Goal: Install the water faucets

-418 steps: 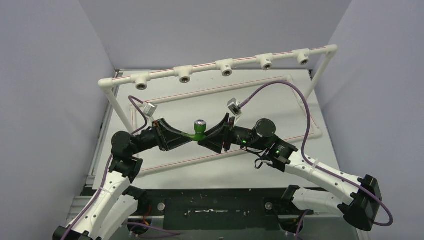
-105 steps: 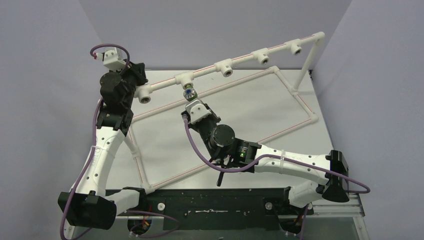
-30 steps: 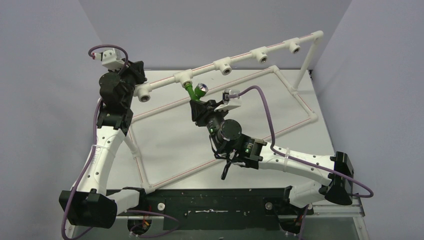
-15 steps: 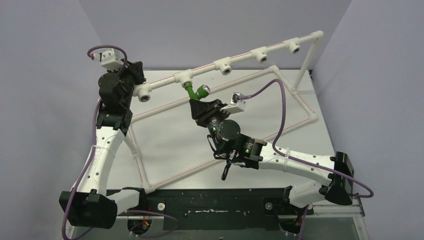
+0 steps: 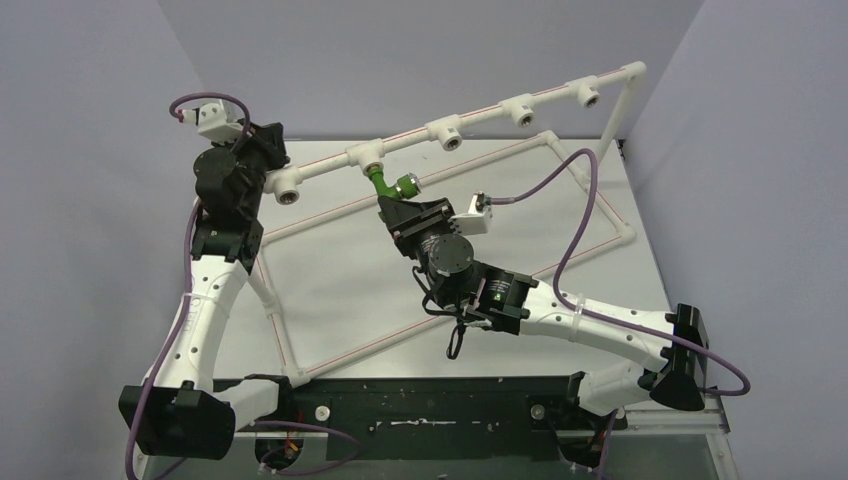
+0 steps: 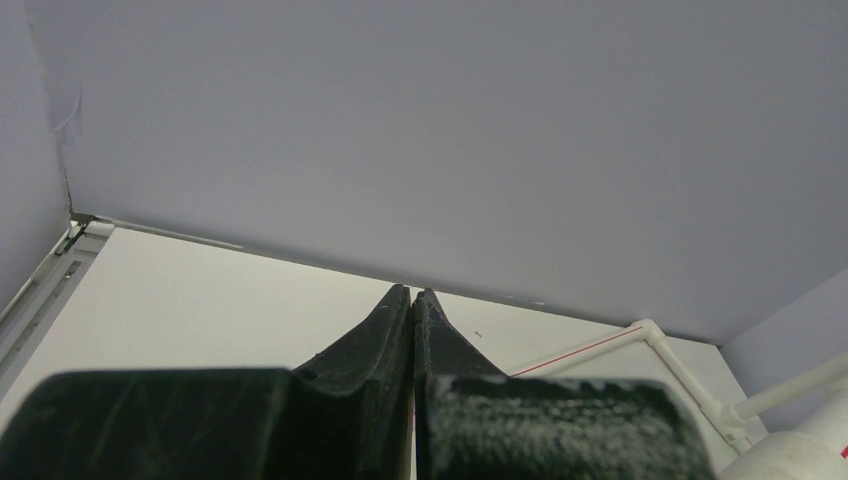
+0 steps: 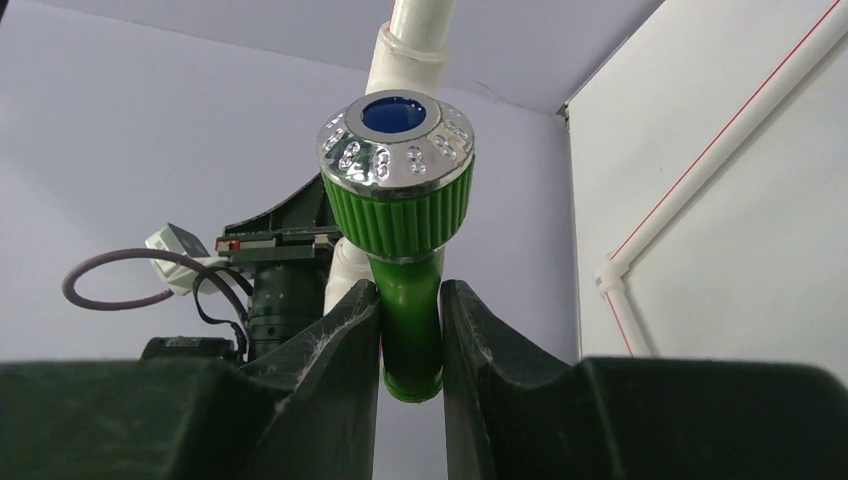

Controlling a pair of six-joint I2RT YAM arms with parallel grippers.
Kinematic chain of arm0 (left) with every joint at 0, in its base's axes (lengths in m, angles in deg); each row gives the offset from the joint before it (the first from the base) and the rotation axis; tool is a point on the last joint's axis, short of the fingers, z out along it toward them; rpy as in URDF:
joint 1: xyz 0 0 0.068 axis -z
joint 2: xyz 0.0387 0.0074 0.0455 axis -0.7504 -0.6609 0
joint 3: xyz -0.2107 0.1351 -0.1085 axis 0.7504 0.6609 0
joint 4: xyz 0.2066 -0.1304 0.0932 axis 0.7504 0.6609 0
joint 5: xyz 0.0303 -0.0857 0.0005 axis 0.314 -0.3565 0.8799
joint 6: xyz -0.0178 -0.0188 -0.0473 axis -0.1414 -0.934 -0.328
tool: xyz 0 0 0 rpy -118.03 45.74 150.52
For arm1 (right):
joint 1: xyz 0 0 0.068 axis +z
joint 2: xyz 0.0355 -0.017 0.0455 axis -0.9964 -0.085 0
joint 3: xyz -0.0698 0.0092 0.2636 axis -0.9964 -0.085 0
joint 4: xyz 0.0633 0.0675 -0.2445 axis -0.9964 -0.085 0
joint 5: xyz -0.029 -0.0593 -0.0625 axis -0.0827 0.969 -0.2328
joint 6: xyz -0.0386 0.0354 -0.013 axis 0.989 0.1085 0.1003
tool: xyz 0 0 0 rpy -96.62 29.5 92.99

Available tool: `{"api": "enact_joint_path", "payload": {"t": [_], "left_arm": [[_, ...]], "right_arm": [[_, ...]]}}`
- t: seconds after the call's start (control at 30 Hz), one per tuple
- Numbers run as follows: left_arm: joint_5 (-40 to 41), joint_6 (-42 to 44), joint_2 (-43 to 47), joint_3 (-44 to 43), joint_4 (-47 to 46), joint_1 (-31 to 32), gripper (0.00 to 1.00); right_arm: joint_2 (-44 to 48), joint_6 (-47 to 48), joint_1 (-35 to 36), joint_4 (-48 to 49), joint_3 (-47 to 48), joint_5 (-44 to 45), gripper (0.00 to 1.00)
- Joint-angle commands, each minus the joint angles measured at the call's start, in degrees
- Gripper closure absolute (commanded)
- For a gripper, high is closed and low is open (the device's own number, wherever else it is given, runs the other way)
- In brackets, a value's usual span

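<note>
From above, the green faucet (image 5: 392,183) sits at the pipe rail's (image 5: 480,118) second tee from the left, pinched by the right gripper (image 5: 395,205). Left wrist: the left gripper (image 6: 413,295) is pressed together, empty, beside the rail. Right wrist: fingers (image 7: 345,330) clamp the faucet's neck, with the rail behind it.

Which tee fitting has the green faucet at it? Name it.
The second tee fitting from the left: the green faucet, clamped in the right gripper, meets its outlet. The other four stand bare.
</note>
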Motion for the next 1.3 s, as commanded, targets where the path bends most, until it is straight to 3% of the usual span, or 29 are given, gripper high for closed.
{"api": "enact_joint_path", "payload": {"t": [0.0, 0.27, 0.63, 1.27], "left_arm": [[-1.56, -0.11, -3.04, 7.29, 19.34, -0.89, 1.0], [-1.56, -0.29, -2.02, 7.64, 19.12, -1.28, 1.0], [-1.86, -0.45, -1.72, 7.81, 19.01, -1.75, 1.0], [-3.46, -1.17, -0.7, 8.07, 18.24, -3.17, 1.0]], "right_arm": [[-2.31, -10.44, -3.72, -2.34, 1.76, 1.95, 1.0], [-2.87, -16.86, -4.07, -1.25, 0.72, -1.24, 1.0], [-1.84, -16.55, -3.67, 0.17, -0.42, -0.97, 1.0], [-1.3, -24.05, -2.56, -0.65, -1.09, -0.74, 1.0]]}}
